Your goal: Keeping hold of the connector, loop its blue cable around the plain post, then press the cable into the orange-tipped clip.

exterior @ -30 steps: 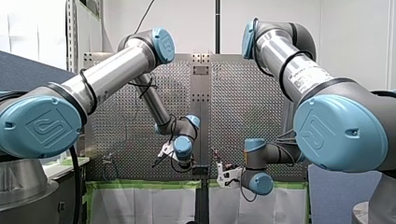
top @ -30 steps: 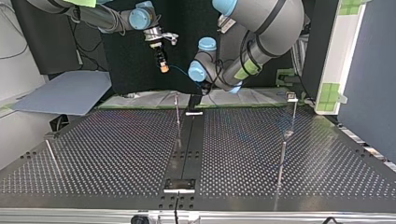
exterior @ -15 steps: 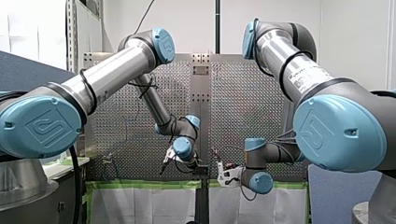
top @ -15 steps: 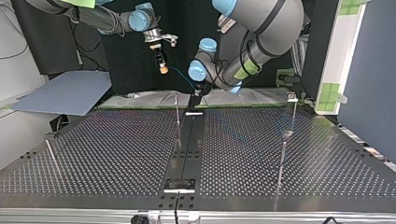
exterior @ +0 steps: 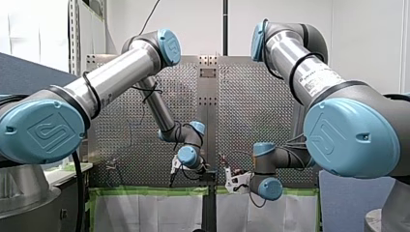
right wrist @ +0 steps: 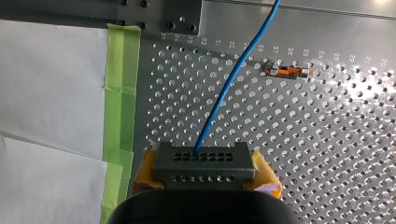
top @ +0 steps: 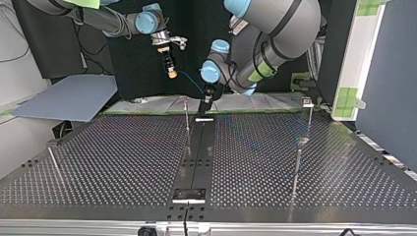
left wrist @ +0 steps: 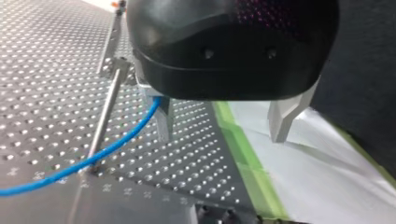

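Perforated metal table noted. Dark slotted connector is clamped by right gripper. Thin blue cable is seen outside left gripper, apparently touching one finger; jaws apart, slim plain post just beside.

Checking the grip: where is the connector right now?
In the right wrist view, the connector is clamped between the yellow pads of my right gripper; its blue cable runs ahead over the perforated table, passing beside the orange-tipped clip.

A robotics lab: two industrial arms at a perforated metal table (green tape along its edge).
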Available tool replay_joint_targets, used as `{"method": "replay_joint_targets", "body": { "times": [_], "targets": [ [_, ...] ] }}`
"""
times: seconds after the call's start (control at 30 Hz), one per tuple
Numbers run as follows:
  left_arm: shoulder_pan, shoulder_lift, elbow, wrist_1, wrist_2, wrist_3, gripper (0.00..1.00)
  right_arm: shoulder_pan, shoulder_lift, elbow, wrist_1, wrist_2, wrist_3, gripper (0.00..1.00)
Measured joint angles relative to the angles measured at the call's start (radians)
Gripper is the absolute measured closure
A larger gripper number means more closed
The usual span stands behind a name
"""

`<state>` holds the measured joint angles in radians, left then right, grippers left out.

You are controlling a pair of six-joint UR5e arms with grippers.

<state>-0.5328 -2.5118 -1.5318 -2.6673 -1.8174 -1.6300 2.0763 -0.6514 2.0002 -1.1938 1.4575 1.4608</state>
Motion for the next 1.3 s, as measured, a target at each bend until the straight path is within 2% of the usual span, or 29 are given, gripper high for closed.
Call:
{"method": "replay_joint_targets", "body": {
  "times": [0.07,0.1,0.13,0.17,0.2,0.27,0.3,0.37,0.43,0.63,0.97,1.3],
  "targets": [
    [0.001,0.0,-0.001,0.01,-0.012,-0.01,0.23,0.0,0.0,0.0,0.0,0.0,0.0,1.0],
    [0.001,0.0,-0.001,0.015,-0.018,-0.014,0.23,0.0,0.0,0.0,0.0,0.0,0.0,1.0],
    [0.001,0.0,-0.001,0.02,-0.022,-0.015,0.38,0.0,0.0,0.0,0.0,0.0,0.0,1.0],
    [0.001,0.0,-0.002,0.024,-0.024,-0.017,0.49,0.0,0.0,0.0,0.0,0.0,0.0,1.0],
    [0.001,0.0,-0.002,0.03,-0.027,-0.018,0.49,0.0,0.0,0.0,0.0,0.0,0.0,1.0],
    [0.0,0.0,-0.002,0.038,-0.029,-0.018,0.77,0.0,0.0,0.0,0.0,0.0,0.0,1.0],
    [-0.001,0.0,-0.002,0.042,-0.029,-0.019,0.77,0.0,0.0,0.0,0.0,0.0,0.0,1.0],
    [-0.002,0.0,-0.002,0.047,-0.03,-0.018,0.97,0.0,0.0,0.0,0.0,0.0,-0.001,1.0],
    [-0.003,0.0,-0.002,0.051,-0.03,-0.015,1.0,0.0,0.0,0.0,0.0,0.0,-0.002,1.0],
    [-0.005,0.0,-0.009,0.073,-0.03,0.004,1.0,-0.001,0.0,0.0,0.001,0.002,-0.003,1.0],
    [-0.007,0.0,-0.044,0.155,-0.031,0.007,1.0,-0.005,0.0,-0.005,0.004,0.005,-0.003,1.0],
    [-0.016,0.0,-0.048,0.245,-0.032,-0.002,1.0,-0.017,0.0,-0.037,0.046,0.01,-0.003,1.0]
  ]
}}
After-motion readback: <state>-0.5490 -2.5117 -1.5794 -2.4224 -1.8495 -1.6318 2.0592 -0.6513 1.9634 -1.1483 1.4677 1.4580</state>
